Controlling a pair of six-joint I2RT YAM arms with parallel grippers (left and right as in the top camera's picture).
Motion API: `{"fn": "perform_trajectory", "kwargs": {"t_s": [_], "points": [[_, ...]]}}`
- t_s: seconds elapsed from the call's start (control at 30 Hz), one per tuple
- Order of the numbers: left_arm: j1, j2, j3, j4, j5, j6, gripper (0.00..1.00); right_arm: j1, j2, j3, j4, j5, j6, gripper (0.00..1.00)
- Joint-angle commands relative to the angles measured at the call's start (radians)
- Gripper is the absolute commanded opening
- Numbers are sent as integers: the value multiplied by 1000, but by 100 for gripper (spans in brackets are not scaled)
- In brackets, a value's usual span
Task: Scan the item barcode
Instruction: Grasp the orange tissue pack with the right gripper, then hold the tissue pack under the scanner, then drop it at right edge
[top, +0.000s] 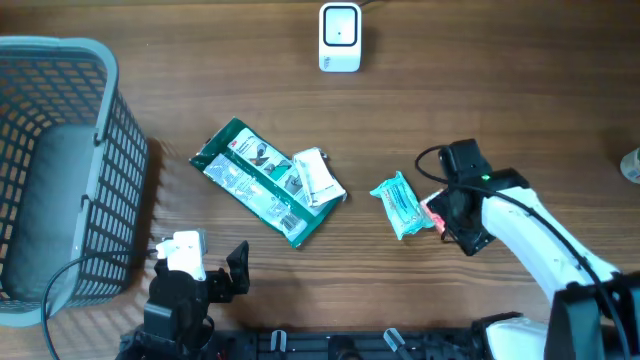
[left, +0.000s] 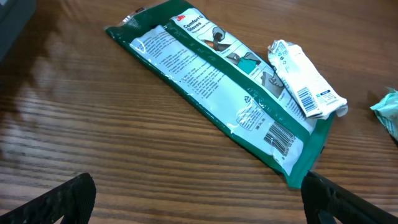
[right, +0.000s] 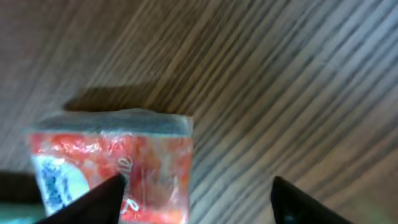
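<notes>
Right gripper (right: 196, 199) first: fingers apart, not clamped on anything. In the right wrist cam only the two dark tips show at the bottom edge. The red packet (right: 118, 168) lies on the table btwn them, up against the one on the left of the frame, w/ a bare gap to the other. We can't tell if that tip actually touches it. The packet's lower part is cut off and the print is too blurry to read, so no barcode we can make out. From overhead it's nearly all hidden under the gripper, just a red sliver showing.

Left gripper (left: 199, 199): jaws wide apart, nothing btwn them, tips barely poking into the bottom corners of its cam.

Going outward, a teal packet (top: 402, 205) sits just beside the red one. Mid-table is a green glove pack (left: 211, 87) w/ a white packet (left: 305, 78) lying on one end; barcodes visible on both. The scanner (top: 339, 38) stands at the far edge, well apart from the red packet. The grey basket (top: 60, 60) is partly cut off by the frame. There's sth pale at the right edge of the overhead view, too cropped to ID.
</notes>
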Motion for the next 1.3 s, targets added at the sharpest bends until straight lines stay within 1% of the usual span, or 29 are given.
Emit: {"fn": "perform_trajectory", "kwargs": {"t_s": [0.0, 0.03, 0.07, 0.23, 0.33, 0.37, 0.4, 0.43, 0.47, 0.5, 0.53, 0.57, 0.63, 0.73, 0.8, 0.83, 0.9, 0.97, 1.0, 1.03, 1.1, 1.13, 1.23, 1.27], "points": [[-5, -3, -1, 3, 1, -8, 100, -5, 48, -24, 27, -6, 7, 65], [-5, -3, -1, 3, 1, -8, 100, -5, 58, -24, 40, 5, 7, 60], [-5, -3, -1, 3, 1, -8, 100, -5, 60, -24, 53, 21, 7, 59], [-5, -3, -1, 3, 1, -8, 100, -24, 93, -42, 109, 71, 10, 59], [-5, -3, -1, 3, 1, -8, 100, -27, 144, -97, 184, 27, 13, 57], [-5, -3, 0, 3, 1, -8, 100, -27, 161, -112, 214, 7, 14, 52], [-5, -3, -1, 3, 1, -8, 100, -27, 181, -121, 243, -1, 20, 45], [-5, -3, -1, 3, 1, -8, 100, -27, 192, -121, 248, 0, 33, 40], [-5, -3, 0, 3, 1, -8, 100, -27, 201, -121, 259, 4, 33, 29], [-5, -3, -1, 3, 1, -8, 100, -27, 204, -121, 267, 4, 32, 24], [-5, -3, -1, 3, 1, -8, 100, -27, 204, -121, 276, 3, 33, 4], [-5, -3, -1, 3, 1, -8, 100, -27, 201, -119, 281, -2, 31, 4], [-5, -3, -1, 3, 1, -8, 100, -36, 188, -65, 224, -43, -27, 4], [-5, -3, -1, 3, 1, -8, 100, -69, 134, 123, -3, -161, -191, 4], [-5, -3, 0, 3, 1, -8, 100, -87, 99, 293, -162, -276, -388, 4], [-5, -3, -1, 3, 1, -8, 100, -93, 91, 362, -230, -344, -454, 4], [-5, -3, -1, 3, 1, -8, 100, -105, 87, 462, -348, -485, -540, 4], [-5, -3, -1, 3, 1, -8, 100, -108, 87, 501, -403, -659, -619, 4], [-5, -3, -1, 3, 1, -8, 100, -108, 87, 502, -407, -796, -674, 4], [-5, -3, -1, 3, 1, -8, 100, -108, 87, 502, -421, -921, -674, 4], [-5, -3, 0, 3, 1, -8, 100, -108, 87, 502, -469, -1110, -669, 4], [-5, -3, 0, 3, 1, -8, 100, -108, 87, 502, -481, -1162, -648, 4], [-5, -3, -1, 3, 1, -8, 100, -108, 88, 501, -519, -1208, -497, 4], [-5, -3, -1, 3, 1, -8, 100, -108, 88, 501, -520, -1208, -476, 4]]}}
